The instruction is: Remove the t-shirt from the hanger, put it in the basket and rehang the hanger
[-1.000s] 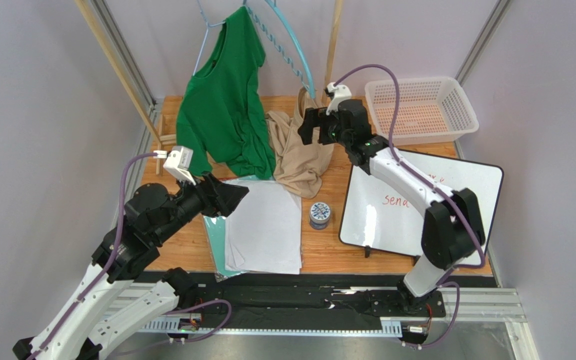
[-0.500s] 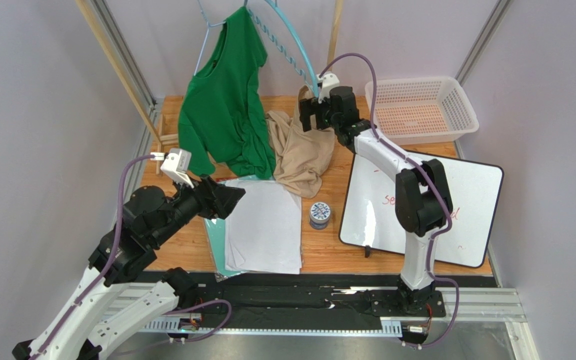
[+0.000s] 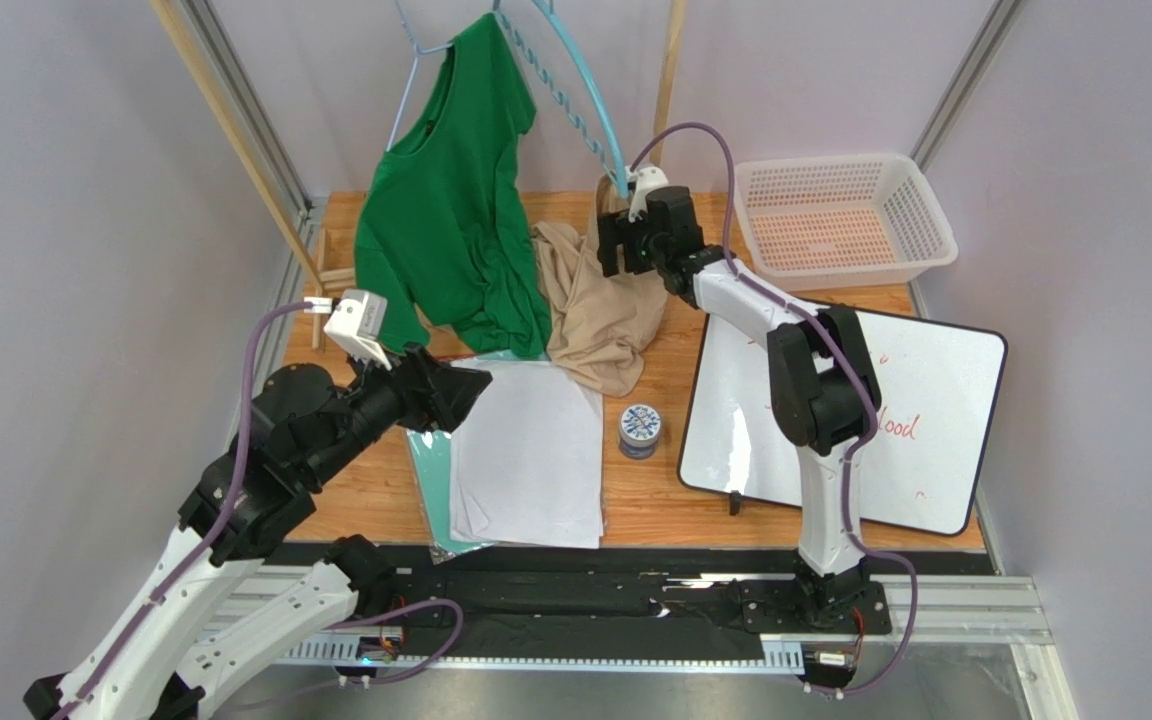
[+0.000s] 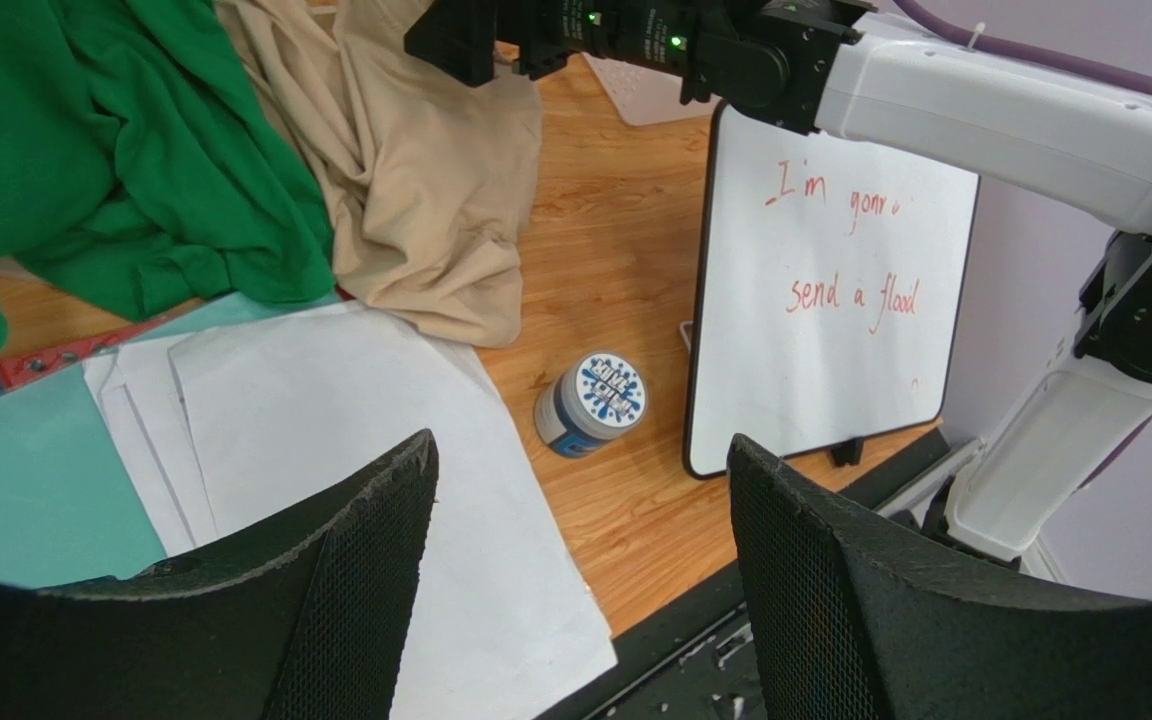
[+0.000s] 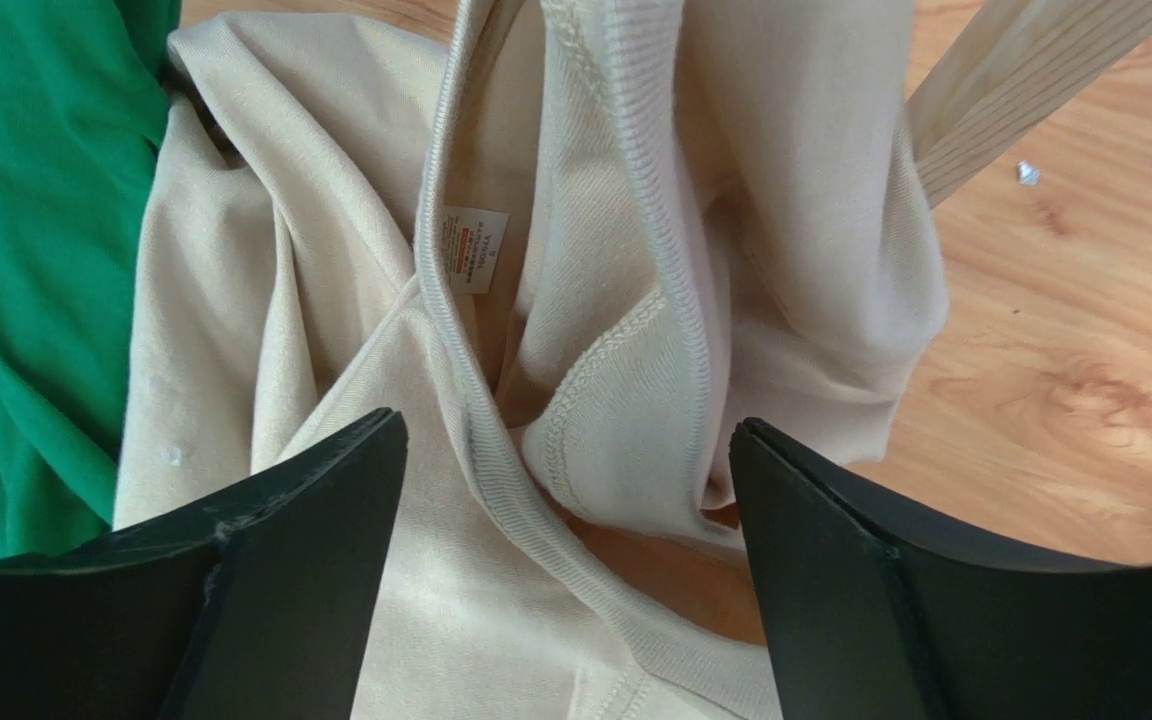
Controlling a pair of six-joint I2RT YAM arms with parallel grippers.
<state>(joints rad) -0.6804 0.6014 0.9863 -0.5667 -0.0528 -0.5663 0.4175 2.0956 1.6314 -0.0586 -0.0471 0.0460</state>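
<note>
Right arm poised over the beige heap, and a wrong grab looks possible!

The right gripper [image 5: 564, 435] hangs with fingers wide apart just above the collar of the beige garment [image 5: 312, 375], beside the wooden post [image 5: 1018, 75]. The left gripper [image 4: 582, 443], fingers spread too and holding nothing, hovers over the white papers [image 4: 357, 435]. The green t-shirt [image 3: 440, 225] droops from the pale blue hanger [image 3: 414, 60] at the back, hem on the table, and neither gripper touches it. If the right fingers close here, I judge they pinch beige collar, and a pull could snag it on the post. Tugging the green shirt low down could drag its hanger along. Whether the beige cloth hooks the teal hanger [image 3: 585, 105], I cannot tell.
</note>
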